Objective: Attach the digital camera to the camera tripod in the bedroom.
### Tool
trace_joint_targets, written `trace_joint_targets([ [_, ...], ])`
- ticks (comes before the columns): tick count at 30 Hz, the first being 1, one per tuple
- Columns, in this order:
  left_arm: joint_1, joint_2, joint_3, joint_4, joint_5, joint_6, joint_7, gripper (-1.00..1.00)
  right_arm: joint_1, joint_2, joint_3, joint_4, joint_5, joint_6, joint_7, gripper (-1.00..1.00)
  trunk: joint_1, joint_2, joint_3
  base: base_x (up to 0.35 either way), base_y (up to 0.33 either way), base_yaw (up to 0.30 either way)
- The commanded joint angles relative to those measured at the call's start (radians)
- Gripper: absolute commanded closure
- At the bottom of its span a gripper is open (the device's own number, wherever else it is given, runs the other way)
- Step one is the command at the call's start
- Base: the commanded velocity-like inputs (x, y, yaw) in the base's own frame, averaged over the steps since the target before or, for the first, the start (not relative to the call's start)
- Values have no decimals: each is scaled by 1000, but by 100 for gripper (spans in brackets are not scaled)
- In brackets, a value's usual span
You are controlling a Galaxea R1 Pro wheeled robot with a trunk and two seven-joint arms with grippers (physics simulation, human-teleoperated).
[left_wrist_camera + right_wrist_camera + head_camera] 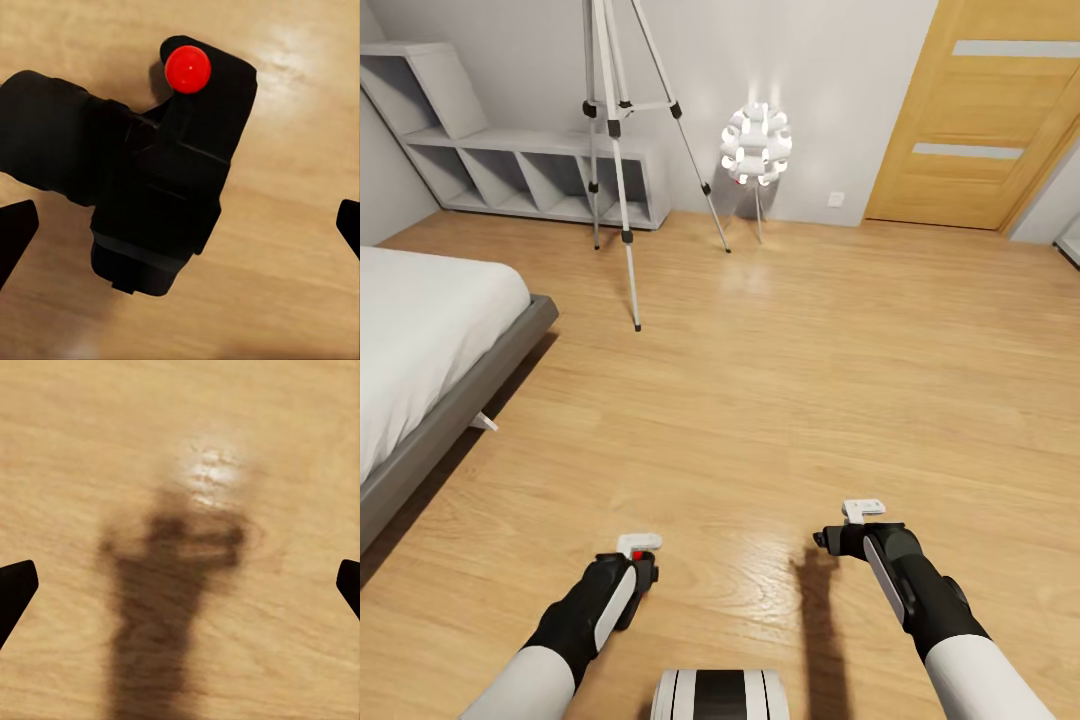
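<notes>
The digital camera, black and boxy with a red button, lies on the wooden floor below my open left gripper, which does not hold it. In the head view the left gripper is low and near me, with a red spot and a black shape at its tip. My right gripper is open over bare floor, and its fingertips stand wide apart with nothing between them. The camera tripod stands at the far wall, with silver legs and black joints. Its head is cut off by the picture's top edge.
A white petal-shaped lit floor lamp stands right of the tripod. Behind the tripod runs a grey open shelf. The grey-framed white bed is on the left and a wooden door at the back right. Wooden floor stretches between me and the tripod.
</notes>
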Motion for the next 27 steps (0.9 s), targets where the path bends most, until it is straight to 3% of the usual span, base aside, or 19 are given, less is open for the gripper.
trace_joint_targets([
  [1,0,1,-7,1,9,-2,13,-100,0,0,1,-1,1,5,3,-100,0,0,-1,0,0,0],
  [8,0,2,-17,12,-1,-35,26,-100,0,0,1,-1,2,5,3,-100,0,0,-1,0,0,0],
  [25,0,2,-20,56,-1,-43,23,-100,0,0,2,-1,4,-2,3,-100,0,0,-1,0,0,0],
  [27,0,2,-22,88,1,-80,15,-100,0,0,3,-1,4,-3,3,-100,0,0,-1,0,0,0],
])
